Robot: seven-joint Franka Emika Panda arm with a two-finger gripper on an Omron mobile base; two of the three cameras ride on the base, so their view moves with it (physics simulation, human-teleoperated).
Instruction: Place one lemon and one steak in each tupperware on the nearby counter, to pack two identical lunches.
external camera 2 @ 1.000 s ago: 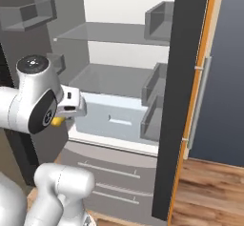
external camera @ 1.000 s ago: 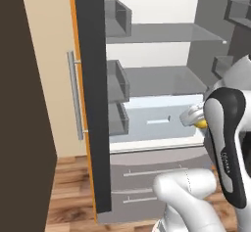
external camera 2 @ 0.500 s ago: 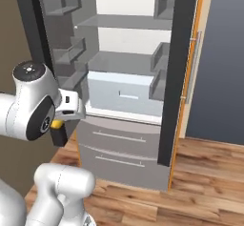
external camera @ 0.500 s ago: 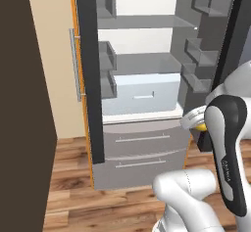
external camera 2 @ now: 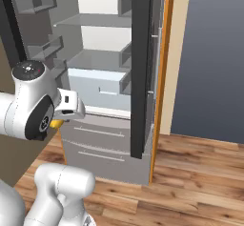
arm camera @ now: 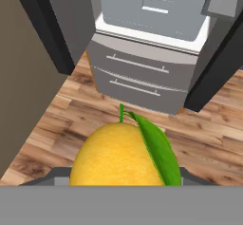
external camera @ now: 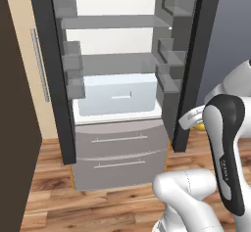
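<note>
Gripper: in the left base view the gripper (external camera: 198,123) sits behind the dark forearm at the right edge of the picture; in the right base view the gripper (external camera 2: 59,121) is under the white wrist at the left.
Fingers: pinching the lemon between them; the fingertips themselves are hidden behind the fruit in the hand view.
Lemon: the lemon (arm camera: 118,157) is held in the air above the wooden floor (arm camera: 76,119), in front of the fridge; bright yellow, with a green leaf (arm camera: 159,148) and short stem on its upper side. A yellow sliver of the lemon (external camera: 200,126) shows beside the forearm, and another sliver of it (external camera 2: 56,123) under the wrist.
Fridge: the fridge (external camera: 117,79) stands open, both dark doors swung out, grey shelves and door bins inside, a pale drawer (external camera: 117,95) at the bottom of the upper compartment.
Lower drawers: 2 grey drawer fronts (external camera: 120,152) with thin bar handles, shut, below the open compartment.
Surroundings: a brown panel (external camera: 14,143) at the left edge, a dark blue-grey wall (external camera 2: 209,58) at the right.
</note>
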